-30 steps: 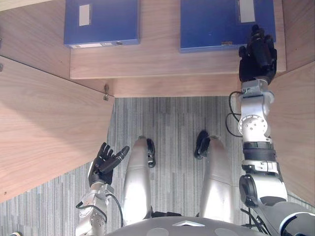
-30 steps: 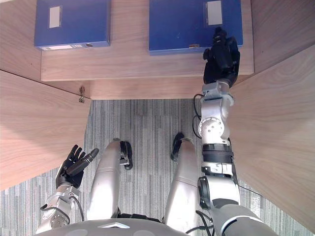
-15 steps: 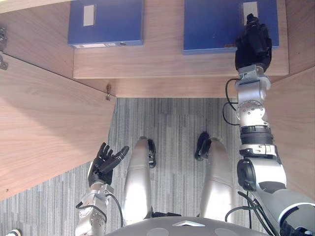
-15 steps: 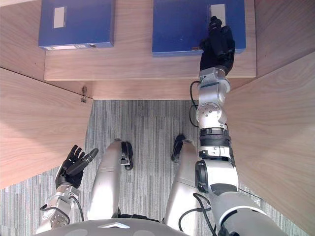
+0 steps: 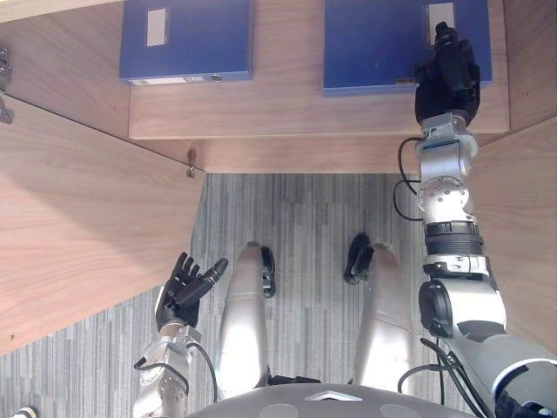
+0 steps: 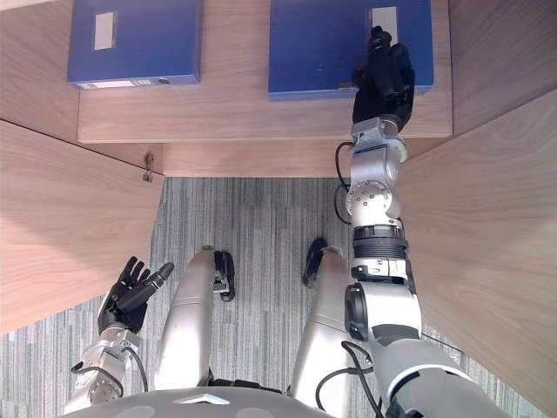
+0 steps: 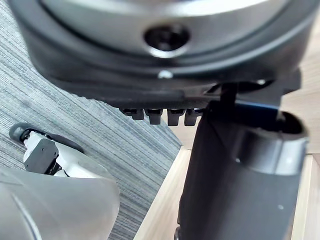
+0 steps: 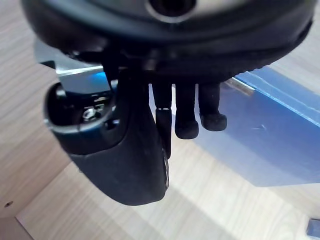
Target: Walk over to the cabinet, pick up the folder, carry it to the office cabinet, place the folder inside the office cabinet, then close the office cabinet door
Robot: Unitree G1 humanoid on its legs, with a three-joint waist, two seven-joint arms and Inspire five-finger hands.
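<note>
right hand [image 5: 446, 74] hovering over the near right corner of the flat-lying blue cardboard folder [image 5: 374, 43], which is resting on the pale wooden cabinet shelf [image 5: 287, 113] at 1 o'clock. its fingers are hanging loosely extended in the right wrist view, clasping nothing; contact with the cover unclear. second blue folder [image 5: 187, 39] lying at 11 o'clock, well apart. left hand [image 5: 183, 292] idling at 7 o'clock, fingers relaxed, empty.

judgement: the folder is already lying in the open cabinet, so the hand should be leaving it there and withdrawing, with closing the door next.

spine edge facing 6 o'clock, running 9 to 3; far end cut off, so long axis unsettled.
</note>
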